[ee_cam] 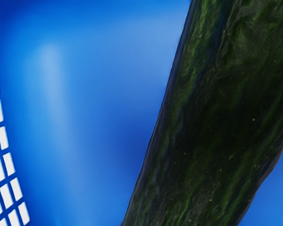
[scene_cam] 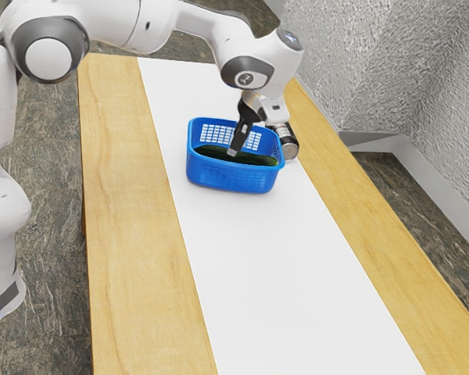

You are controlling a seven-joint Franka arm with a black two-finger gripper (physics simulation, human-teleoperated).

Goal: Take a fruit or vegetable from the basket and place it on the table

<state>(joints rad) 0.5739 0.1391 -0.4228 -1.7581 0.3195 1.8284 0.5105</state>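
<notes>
My gripper [scene_cam: 233,151] points down into the blue basket [scene_cam: 228,178], its tip at the dark green cucumber [scene_cam: 256,158]. From this side I cannot make out how far apart the fingers stand. The cucumber lies lengthwise inside the basket, below the rim. In the wrist view the cucumber [ee_cam: 217,117] runs large and slanted close under my hand, with the basket's blue interior [ee_cam: 94,108] around it and part of the slotted wall beside it.
A dark can with a metallic end [scene_cam: 288,145] lies against the basket's side toward the exterior view's right. The basket stands on a white strip [scene_cam: 273,273] along the wooden table [scene_cam: 133,234]. A textured grey wall [scene_cam: 375,62] rises beyond the table's far edge.
</notes>
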